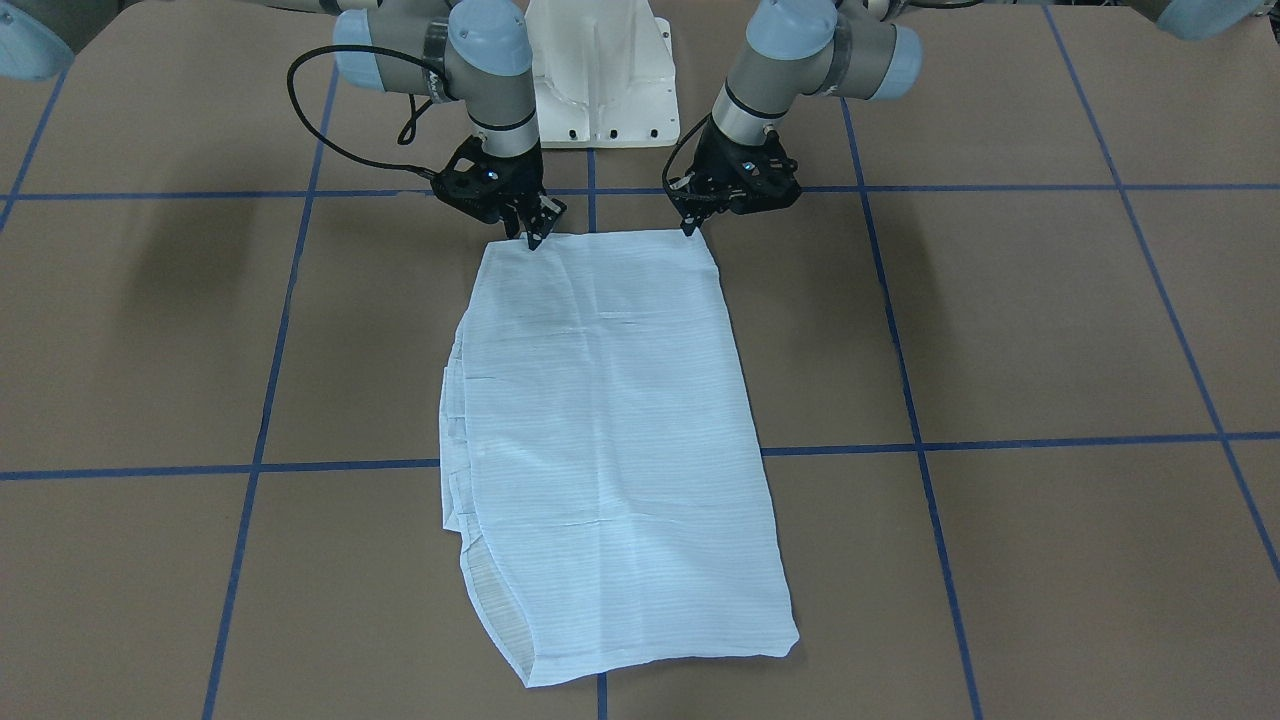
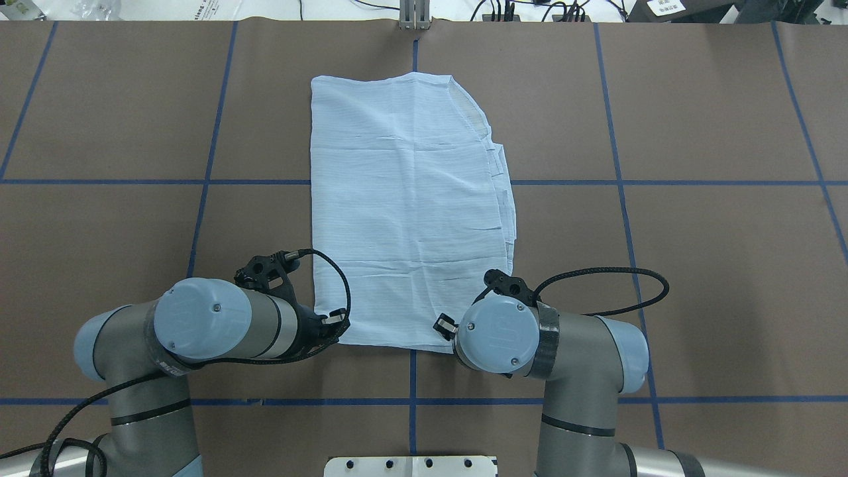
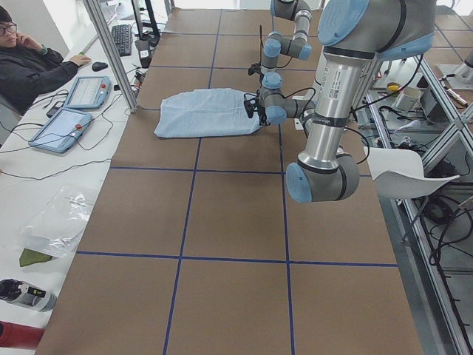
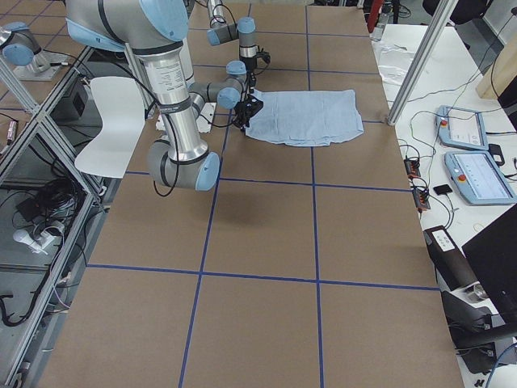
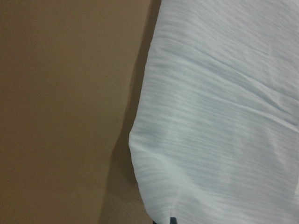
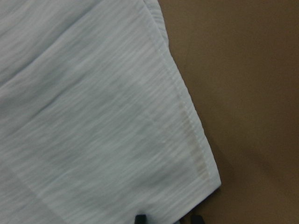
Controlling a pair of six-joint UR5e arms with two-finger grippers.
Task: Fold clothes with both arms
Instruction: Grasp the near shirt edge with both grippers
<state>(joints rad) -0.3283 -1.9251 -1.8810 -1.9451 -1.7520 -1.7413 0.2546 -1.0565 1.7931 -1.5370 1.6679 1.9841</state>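
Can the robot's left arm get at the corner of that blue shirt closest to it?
Likely yes: the left gripper hangs right at that corner of the shirt, and nothing lies between them.

Brown table [image 1: 1050,330], seated person [image 3: 29,66], black chair [image 4: 109,121]

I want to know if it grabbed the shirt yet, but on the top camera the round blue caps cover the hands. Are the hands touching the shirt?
Observer: Front camera: the left hand and right hand have their tips on the shirt, at its corners nearest the robot.
Operator: Is the right one pinching?
Observer: Its wrist camera shows two dark fingertips apart, by the hemmed corner.
Operator: And the left?
Observer: Its wrist camera shows the edge shadowing the table, fingers barely showing; cannot tell.
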